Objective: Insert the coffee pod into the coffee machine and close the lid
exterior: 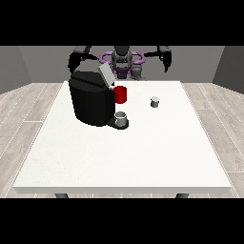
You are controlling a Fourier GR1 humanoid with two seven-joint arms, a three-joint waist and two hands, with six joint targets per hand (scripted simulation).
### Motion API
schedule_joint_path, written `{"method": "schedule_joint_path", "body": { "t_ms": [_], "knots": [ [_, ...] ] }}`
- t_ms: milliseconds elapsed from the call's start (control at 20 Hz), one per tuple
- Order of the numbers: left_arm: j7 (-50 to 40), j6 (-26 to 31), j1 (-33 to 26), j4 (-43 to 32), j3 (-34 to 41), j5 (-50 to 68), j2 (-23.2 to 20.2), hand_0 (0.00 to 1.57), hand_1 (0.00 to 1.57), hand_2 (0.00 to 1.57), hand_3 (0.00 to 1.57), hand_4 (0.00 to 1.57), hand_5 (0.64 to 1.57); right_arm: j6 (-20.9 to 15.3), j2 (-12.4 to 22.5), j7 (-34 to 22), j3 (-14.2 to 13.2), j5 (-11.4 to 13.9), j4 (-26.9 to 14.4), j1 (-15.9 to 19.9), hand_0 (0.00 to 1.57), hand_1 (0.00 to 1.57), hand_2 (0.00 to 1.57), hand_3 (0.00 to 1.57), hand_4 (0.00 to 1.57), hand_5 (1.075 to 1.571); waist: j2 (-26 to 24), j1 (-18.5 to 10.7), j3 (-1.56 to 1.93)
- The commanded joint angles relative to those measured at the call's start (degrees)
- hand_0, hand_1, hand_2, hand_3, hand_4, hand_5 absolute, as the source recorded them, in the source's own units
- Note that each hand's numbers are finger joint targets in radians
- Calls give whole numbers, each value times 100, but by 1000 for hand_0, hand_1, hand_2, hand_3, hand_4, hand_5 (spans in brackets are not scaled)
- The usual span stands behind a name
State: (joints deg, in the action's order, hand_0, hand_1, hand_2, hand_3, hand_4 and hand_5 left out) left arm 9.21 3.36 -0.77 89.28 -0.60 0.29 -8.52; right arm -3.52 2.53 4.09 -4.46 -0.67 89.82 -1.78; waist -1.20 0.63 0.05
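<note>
From my station I see both arms raised at the far edge of the desk (124, 162), elbows out. The hand at the view's right (167, 61) hangs above and beyond the far right corner, touching nothing; it is a dark shape from here, and I cannot tell whether its fingers are spread or curled. The hand at the view's left (74, 61) hangs just above the back of the coffee machine (90, 102), and I cannot tell whether it touches the casing or how its fingers lie.

Moving out from that hand, the coffee machine is a black block standing on the far left part of the desk. Its grey lid (106, 75) is tilted up and open at the top, leaning toward the far edge. A red part (120, 94) juts from the machine's side facing the desk's middle. Below that, a small grey cup (121, 118) stands on the machine's dark base.

The coffee pod (155, 102) sits by itself on the desk, well apart from the machine, toward the right edge and in the far half of the desk. It stands upright, its axis vertical, with its pale top facing up. Neither hand is near it.
</note>
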Motion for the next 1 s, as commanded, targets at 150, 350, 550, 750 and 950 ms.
{"method": "schedule_joint_path", "body": {
  "t_ms": [150,350,550,750,950],
  "knots": [
    [-244,-5,661,-474,164,-555,-428,0,0,0,0,0,1571,-111,-158,285,35,-13,-91,83,0,0,0,0,169,1571,201,273,-5],
    [-214,300,1171,-1350,727,-263,-825,0,0,0,0,0,1571,-178,-227,170,166,27,110,383,0,0,0,0,134,1571,626,500,-7],
    [-460,395,1619,-1826,712,-369,-885,0,0,0,0,0,1571,121,48,40,25,-200,118,611,0,0,0,0,192,1571,731,674,-7],
    [-534,324,2006,-2459,797,-552,-969,0,0,0,0,0,1571,-340,-247,129,598,80,110,675,0,0,0,0,283,1571,953,679,-7],
    [-148,380,2266,-3141,867,-758,-1129,0,0,0,0,0,1571,-413,-248,-102,527,159,67,763,0,0,0,0,332,1571,1010,678,-8]
  ]
}}
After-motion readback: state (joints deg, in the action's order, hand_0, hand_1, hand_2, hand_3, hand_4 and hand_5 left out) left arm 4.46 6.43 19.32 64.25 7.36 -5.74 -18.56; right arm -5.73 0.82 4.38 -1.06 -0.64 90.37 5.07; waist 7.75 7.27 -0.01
